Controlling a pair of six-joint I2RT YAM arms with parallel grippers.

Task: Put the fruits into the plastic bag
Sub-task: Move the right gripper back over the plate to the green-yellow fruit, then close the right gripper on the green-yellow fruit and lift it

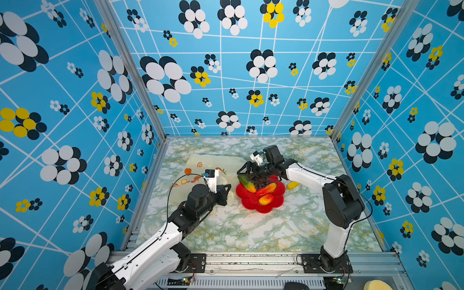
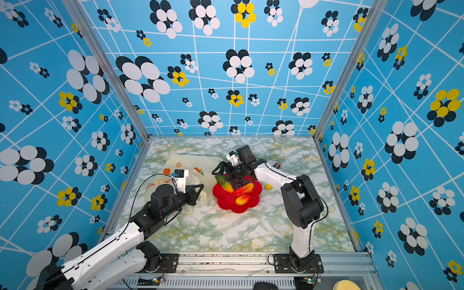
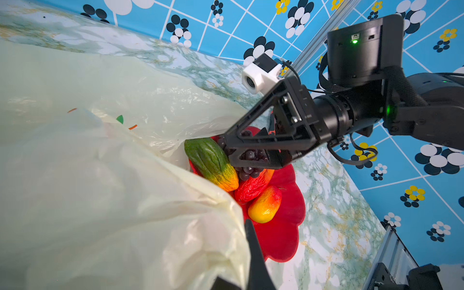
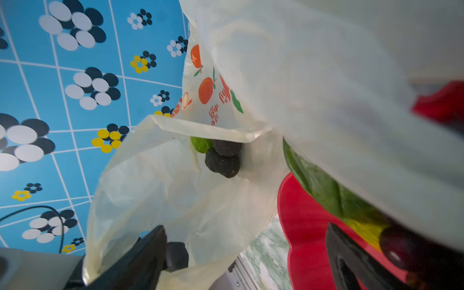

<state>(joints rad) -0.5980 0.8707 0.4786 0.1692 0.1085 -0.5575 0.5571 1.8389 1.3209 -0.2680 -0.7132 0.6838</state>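
Note:
The plastic bag (image 1: 200,163) (image 2: 185,160) lies crinkled at the left of the table. My left gripper (image 1: 229,194) (image 3: 244,226) is shut on the plastic bag's (image 3: 100,188) edge beside the red plate. On the plate lie a green-orange fruit (image 1: 246,183) (image 3: 211,160), a red one (image 1: 266,189), a yellow-red one (image 1: 266,199) (image 3: 265,208) and dark grapes (image 1: 261,185) (image 3: 251,160). My right gripper (image 1: 251,177) (image 2: 226,177) (image 4: 238,251) stands open, above the plate's back-left edge. Inside the bag (image 4: 301,75) sit dark oval fruits (image 4: 222,163) and a green one (image 4: 199,145).
The red flower-shaped plate (image 1: 261,208) (image 2: 231,204) stands mid-table, touching the bag's mouth. A flat yellow strip (image 1: 292,185) lies just right of it, under the right arm. An orange-black cutter (image 2: 277,164) lies behind that arm. Patterned blue walls close in three sides.

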